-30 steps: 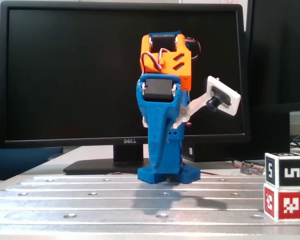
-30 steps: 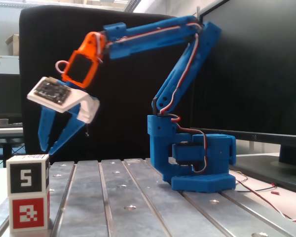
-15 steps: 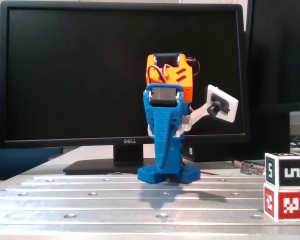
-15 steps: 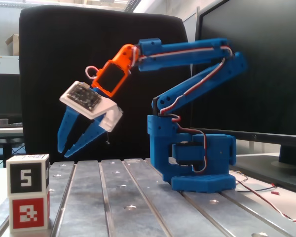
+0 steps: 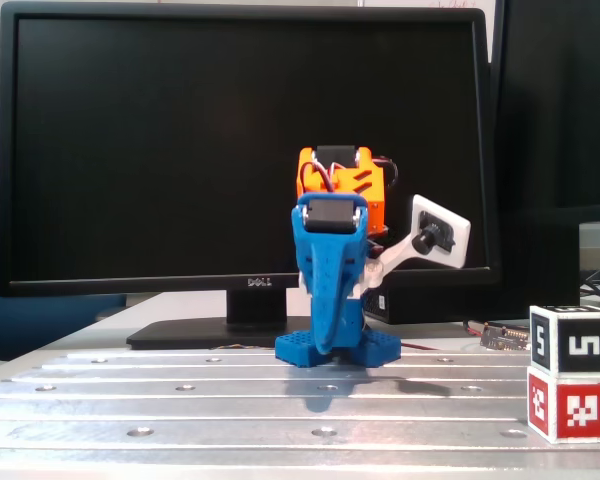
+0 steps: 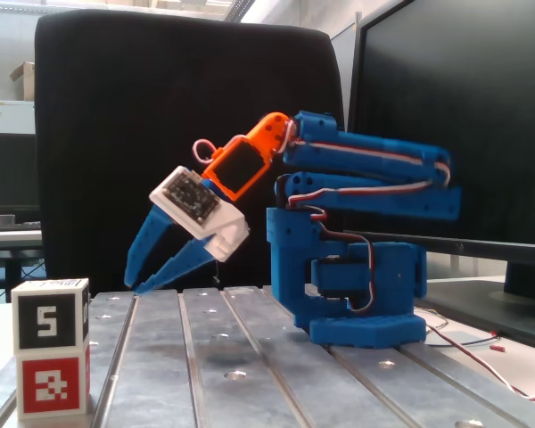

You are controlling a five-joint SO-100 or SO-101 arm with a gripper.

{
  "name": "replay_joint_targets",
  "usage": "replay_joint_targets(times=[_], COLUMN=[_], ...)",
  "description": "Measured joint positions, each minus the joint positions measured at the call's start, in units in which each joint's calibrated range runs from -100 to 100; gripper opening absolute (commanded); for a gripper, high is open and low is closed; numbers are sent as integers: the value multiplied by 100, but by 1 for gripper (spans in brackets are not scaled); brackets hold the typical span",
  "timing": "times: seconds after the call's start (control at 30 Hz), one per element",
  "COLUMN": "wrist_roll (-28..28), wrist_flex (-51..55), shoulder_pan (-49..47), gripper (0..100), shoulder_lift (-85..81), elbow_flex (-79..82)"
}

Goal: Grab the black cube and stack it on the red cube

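Black cube (image 5: pixel 572 341) sits squarely on top of the red cube (image 5: pixel 571 404), faces roughly aligned, at the right front corner of the ribbed metal desk (image 5: pixel 180 400) in a fixed view. In another fixed view the same stack stands at the lower left edge, black cube (image 6: pixel 51 314) above red cube (image 6: pixel 52 382).

Claw (image 6: pixel 143 287) is lowered, fingertips close to the desk surface, well apart from the stack and toward the arm's base (image 6: pixel 361 294). Its two blue fingers (image 6: pixel 152 241) are spread at the root and converge almost to a point at the tips; nothing is held between them. Neither cube is in contact with the claw.

A dark monitor (image 5: pixel 180 150) stands behind the arm.
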Motion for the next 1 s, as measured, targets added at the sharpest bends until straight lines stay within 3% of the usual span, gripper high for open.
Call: replay_joint_targets(times=[0.27, 1.0], wrist_roll=[0, -131], wrist_flex=[765, 1573], shoulder_pan=[0, 15], gripper=[3, 3], shoulder_lift=[-592, -626], elbow_flex=[172, 353])
